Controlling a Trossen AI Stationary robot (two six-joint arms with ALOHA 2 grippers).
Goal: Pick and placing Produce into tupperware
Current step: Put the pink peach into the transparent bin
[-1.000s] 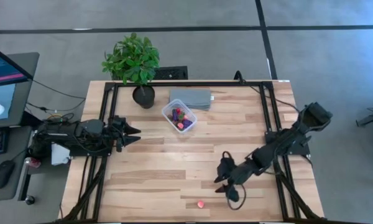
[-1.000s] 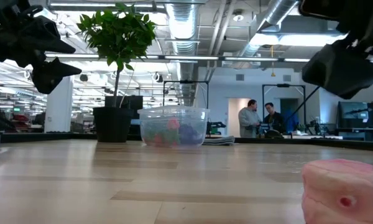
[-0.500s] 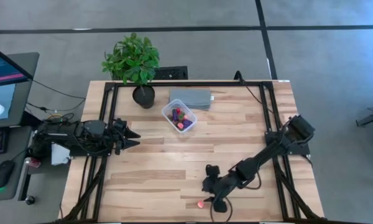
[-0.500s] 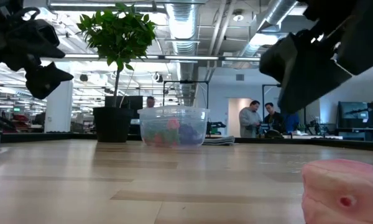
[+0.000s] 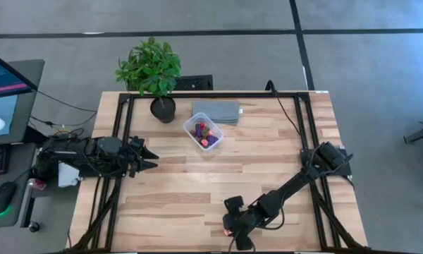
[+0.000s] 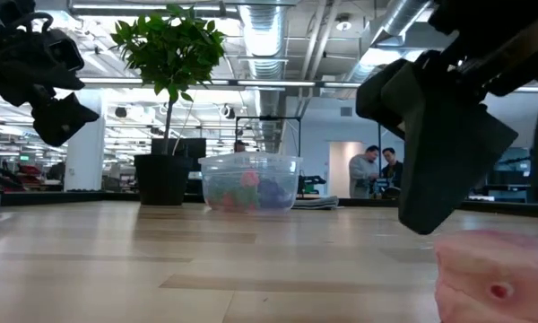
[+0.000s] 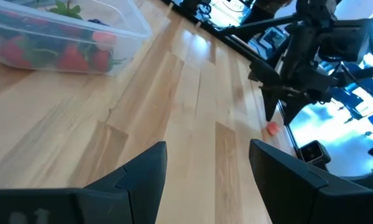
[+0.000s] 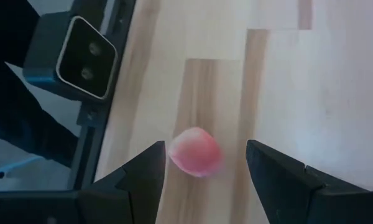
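**Fruit piece sitting between the right gripper's spread fingers**

Right gripper (image 5: 228, 233) is way down at the near edge of the table, arm stretched out low across the wood. Its fingers are apart, nothing held. In the right wrist view the pale pink fruit piece (image 8: 194, 151) lies on the table just ahead of the two dark fingers (image 8: 143, 177), lined up with the gap between them, closer to one finger than the other. Can't tell from that view if it's touching either one, looks like not. From above the piece is mostly hidden by the gripper. In the low view it fills the bottom right corner (image 6: 498, 274) with the dark gripper body hanging right over it.

Left gripper (image 5: 149, 154) is parked over the left side of the table, up off the wood, pointing toward the middle. Fingers also apart, empty.

The tupperware (image 5: 203, 132) is toward the far side of the table, a bit left of centre, well apart from both grippers. It has a bunch of produce (image 7: 71, 57) in it already: red strawberry-ish ones, something dark, some green leafy bits. The left wrist view shows that best.

Grey slab (image 5: 216, 111) lies just behind the box, and the potted plant (image 5: 151, 70) stands at the far left corner. Two people (image 6: 381, 170) are standing in the room way behind the table.
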